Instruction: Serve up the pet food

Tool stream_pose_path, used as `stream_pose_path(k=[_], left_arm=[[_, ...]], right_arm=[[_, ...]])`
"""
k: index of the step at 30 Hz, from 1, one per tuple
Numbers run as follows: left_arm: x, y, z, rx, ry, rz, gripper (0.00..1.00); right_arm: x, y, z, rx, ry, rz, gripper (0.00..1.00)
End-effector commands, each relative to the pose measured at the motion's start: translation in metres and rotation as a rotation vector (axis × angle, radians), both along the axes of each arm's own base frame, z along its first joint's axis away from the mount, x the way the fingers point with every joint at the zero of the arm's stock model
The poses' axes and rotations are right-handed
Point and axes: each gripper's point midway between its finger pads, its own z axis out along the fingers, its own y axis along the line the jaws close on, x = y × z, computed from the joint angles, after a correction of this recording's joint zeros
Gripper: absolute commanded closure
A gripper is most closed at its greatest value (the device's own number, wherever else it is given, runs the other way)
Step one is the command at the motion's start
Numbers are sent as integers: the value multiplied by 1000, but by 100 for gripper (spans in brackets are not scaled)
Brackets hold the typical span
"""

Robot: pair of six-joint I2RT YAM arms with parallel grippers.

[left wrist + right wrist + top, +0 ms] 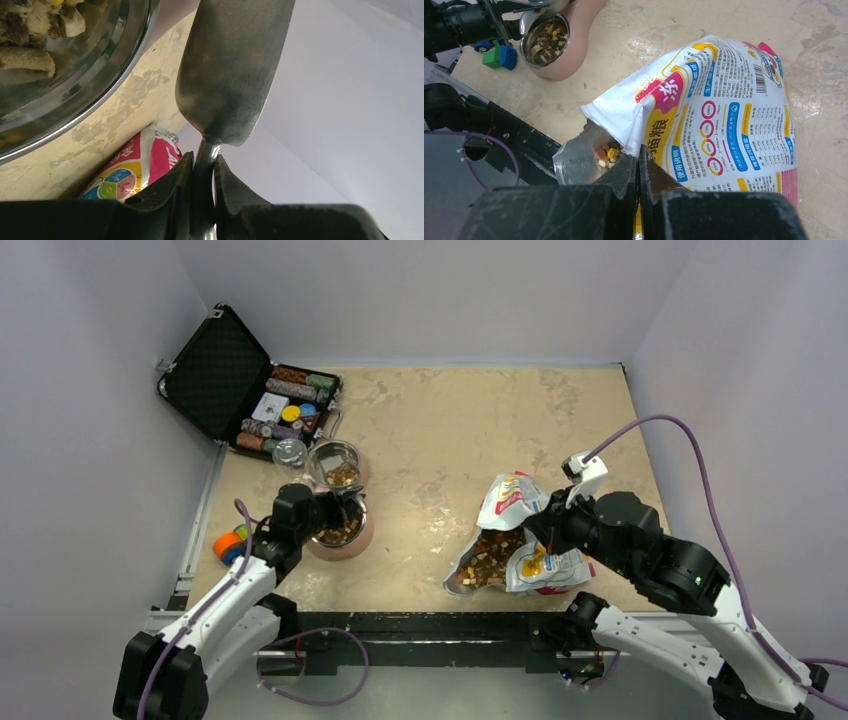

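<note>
We see bag [724, 100]: glossy white plastic film, silvery foil lining inside mouth. Pet food [606, 154]: dry, rough, matt chunks. Scoop [230, 70]: dull brushed metal, smudged. Bowl [90, 90]: polished, mirror-bright steel, in smooth matt pink holder [574, 35]. Desk [450, 430]: beige, mottled, worn top. We note fingers [621, 182] of right end effector [638, 160]: matt black plastic, finely scuffed.

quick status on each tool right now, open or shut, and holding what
Left tool: closed on the handle of the metal scoop.
Right tool: closed, pinching the opened edge of the pet food bag.
</note>
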Motion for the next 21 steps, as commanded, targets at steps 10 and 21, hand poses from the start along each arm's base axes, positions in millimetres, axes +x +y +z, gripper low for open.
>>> stream_pose_path(k=[10,21], left_arm=[[18,5,61,-405,261,253,100],[16,2,71,-427,398,287,100]], right_arm=[[3,4,35,106,-93,3,100],[-2,1,42,100,-81,13,100]])
